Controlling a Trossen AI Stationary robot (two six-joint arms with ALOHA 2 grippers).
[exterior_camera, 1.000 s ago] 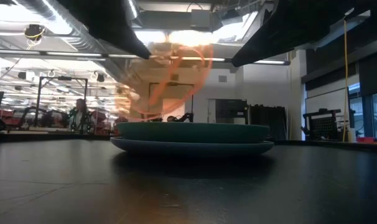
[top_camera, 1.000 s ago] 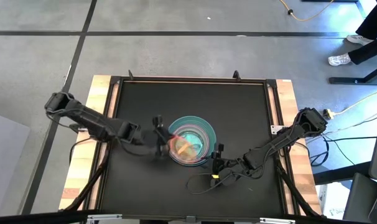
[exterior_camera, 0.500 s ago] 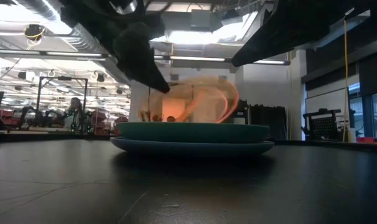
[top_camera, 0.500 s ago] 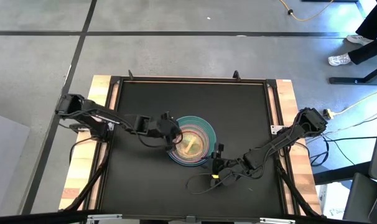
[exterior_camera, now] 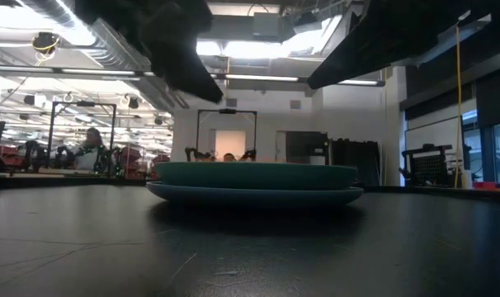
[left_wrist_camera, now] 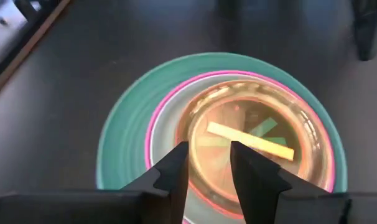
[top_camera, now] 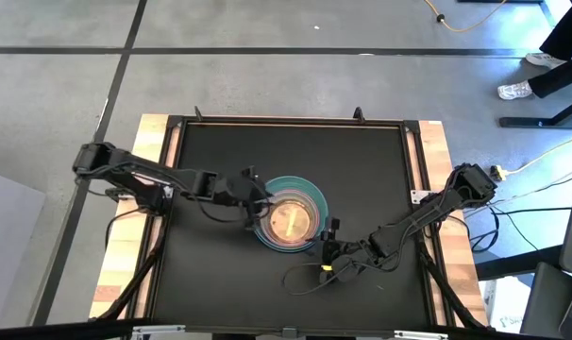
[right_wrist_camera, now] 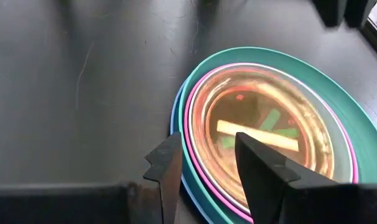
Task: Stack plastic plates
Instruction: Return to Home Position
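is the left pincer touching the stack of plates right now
Apart. In the low view the left pincer hangs above the stack of plates, with a clear gap between its tip and the top plate's rim.

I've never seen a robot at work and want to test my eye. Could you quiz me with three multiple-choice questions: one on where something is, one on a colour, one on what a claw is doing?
1. Where does the pile of plates stand?
A. Near the middle of the black table
B. On the wooden edge
C. On the floor

2. What colour is the top plate?
A. Black
B. See-through orange
C. White

3. The left claw is
A. lifting a plate
B. open and empty
C. clamped on a cable

Answers:
1 A: dark tabletop shows all round the pile.
2 B: it glows orange, with lower plates showing through.
3 B: its fingers stand apart with nothing between them.
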